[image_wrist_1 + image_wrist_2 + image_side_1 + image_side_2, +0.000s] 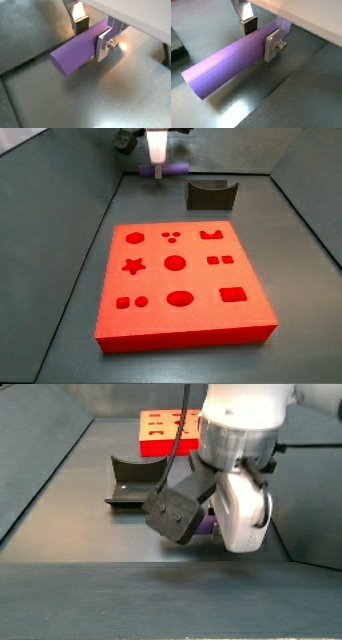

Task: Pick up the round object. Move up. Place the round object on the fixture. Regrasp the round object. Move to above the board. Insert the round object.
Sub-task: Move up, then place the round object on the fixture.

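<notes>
Silver finger plates (pixel 104 44) with dark pads press on both sides of the purple peg (pixel 77 51), so the gripper (pixel 260 36) is clamped on the peg, which lies level between them and sticks out well past the fingers in both wrist views. In a side view the gripper (pixel 159 158) hangs at the far end of the grey floor with the peg (pixel 162 170) across its tips, just beside the small dark fixture (pixel 211 195). The orange-red board (pixel 181 284) with its cut-out holes lies nearer, apart from both.
</notes>
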